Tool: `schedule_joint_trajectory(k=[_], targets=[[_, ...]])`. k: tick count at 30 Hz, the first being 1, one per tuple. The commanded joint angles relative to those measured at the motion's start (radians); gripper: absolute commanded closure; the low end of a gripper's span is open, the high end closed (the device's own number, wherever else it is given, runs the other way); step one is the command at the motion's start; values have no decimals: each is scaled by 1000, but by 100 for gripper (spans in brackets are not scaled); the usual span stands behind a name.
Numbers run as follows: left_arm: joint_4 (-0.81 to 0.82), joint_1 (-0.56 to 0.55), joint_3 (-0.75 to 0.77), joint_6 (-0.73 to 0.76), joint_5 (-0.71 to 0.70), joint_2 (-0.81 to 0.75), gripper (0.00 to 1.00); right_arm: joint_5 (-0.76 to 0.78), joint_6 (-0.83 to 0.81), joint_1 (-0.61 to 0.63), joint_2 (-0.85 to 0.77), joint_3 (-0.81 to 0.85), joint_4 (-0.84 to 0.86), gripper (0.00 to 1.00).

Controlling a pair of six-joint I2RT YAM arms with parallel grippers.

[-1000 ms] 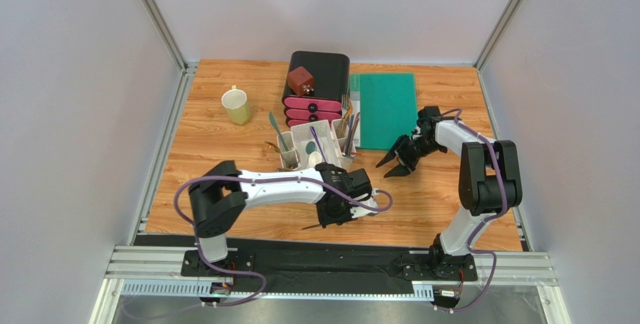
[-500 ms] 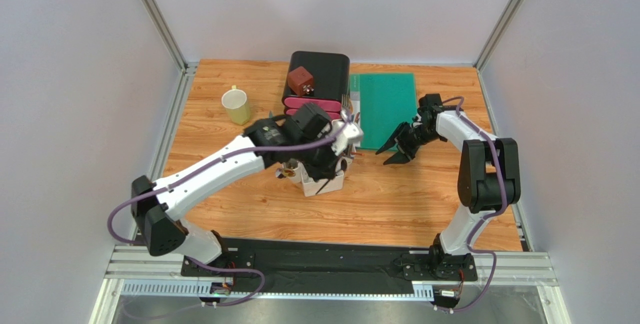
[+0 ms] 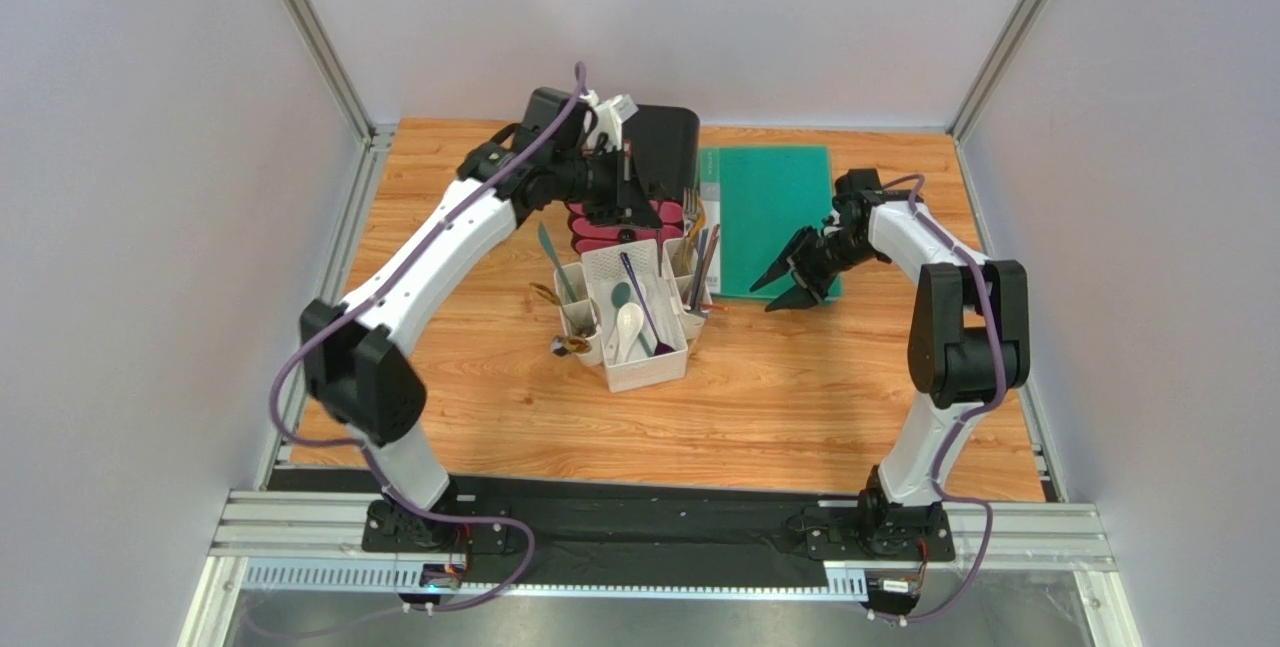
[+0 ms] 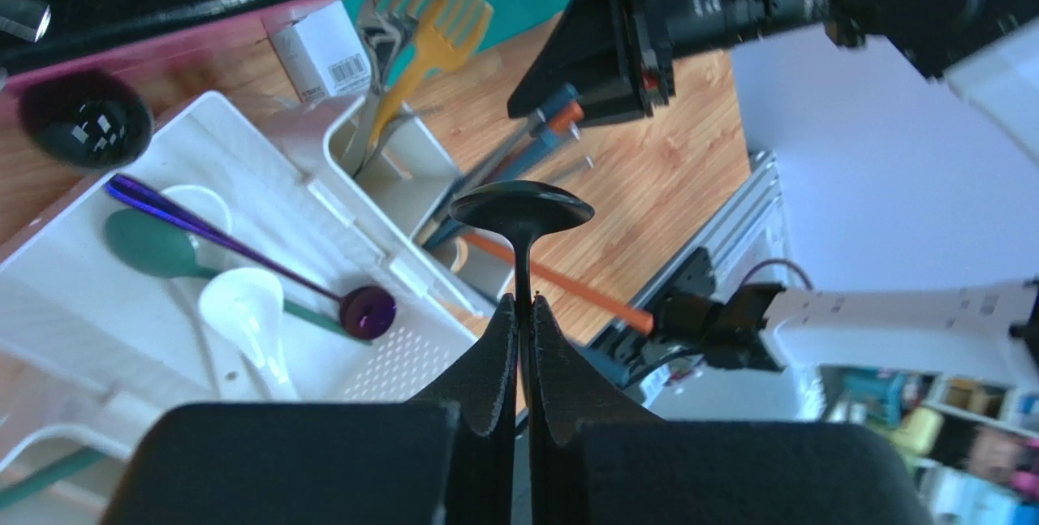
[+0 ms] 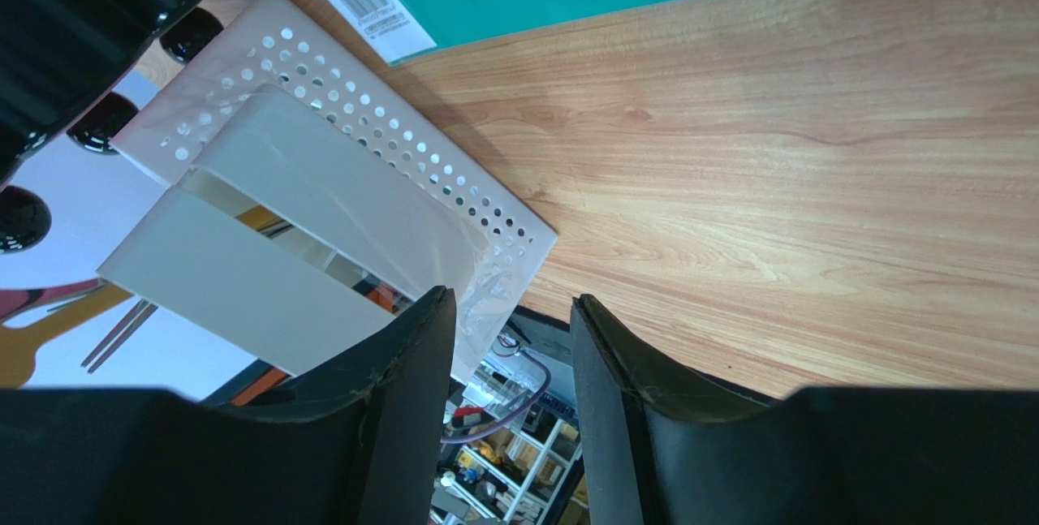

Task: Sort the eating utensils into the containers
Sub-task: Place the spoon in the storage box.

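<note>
- Caddy (image 3: 648, 365) of white plastic stands in the middle of the wooden table (image 3: 812, 407); all places below are given from this caddy.
- Above the far edge of the caddy hangs the left gripper (image 3: 618, 182), over the pink front of the drawer box (image 3: 669, 137) that stands just behind the caddy.
- Its 2 fingers (image 4: 494, 355) are pressed together on the thin handle of 1 black spoon (image 4: 522, 206). The bowl points away from the fingers, and in the left wrist view it appears above the narrow bins on the right side of the caddy.
- In the large centre bin (image 4: 403, 355) of the caddy lie 4 spoons close together: 1 purple spoon (image 4: 232, 245), 2 white spoons and 1 green spoon (image 4: 146, 245).
- On the right side of the caddy, forks (image 4: 421, 44) stand heads up in 1 narrow bin, and chopsticks (image 4: 506, 160) lean out of the narrow bin beside it.
- On the left side of the caddy, a teal spoon (image 3: 549, 250) sticks up out of a narrow bin.
- To the right of the caddy, near it but not touching, is the right gripper (image 3: 792, 287), low over the near left corner of the green mat (image 3: 774, 205).
- Its jaws stand apart, and the right wrist view shows the perforated wall of the caddy beyond the fingertips.
</note>
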Motion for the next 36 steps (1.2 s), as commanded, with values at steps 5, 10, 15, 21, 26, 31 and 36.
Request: schedule_joint_trajectory(k=[5, 10, 15, 21, 26, 31, 36], targets=[[-129, -5, 69, -255, -64, 156, 100, -30, -12, -8, 40, 71, -18, 56], [-225, -3, -40, -189, -166, 100, 100, -35, -17, -13, 57, 66, -18, 56], [-276, -3, -76, -156, -221, 114, 100, -38, -19, -13, 72, 71, -13, 55], [-348, -3, -66, -98, -291, 134, 100, -38, -11, -16, 87, 89, -15, 55], [-351, -3, -77, -84, -308, 154, 100, -38, -6, -15, 92, 95, -15, 56], [-348, -3, -77, -72, -307, 194, 100, -38, -3, -16, 94, 97, -15, 55], [-350, -3, -67, -57, -305, 237, 100, -36, 0, -15, 92, 97, -13, 55]])
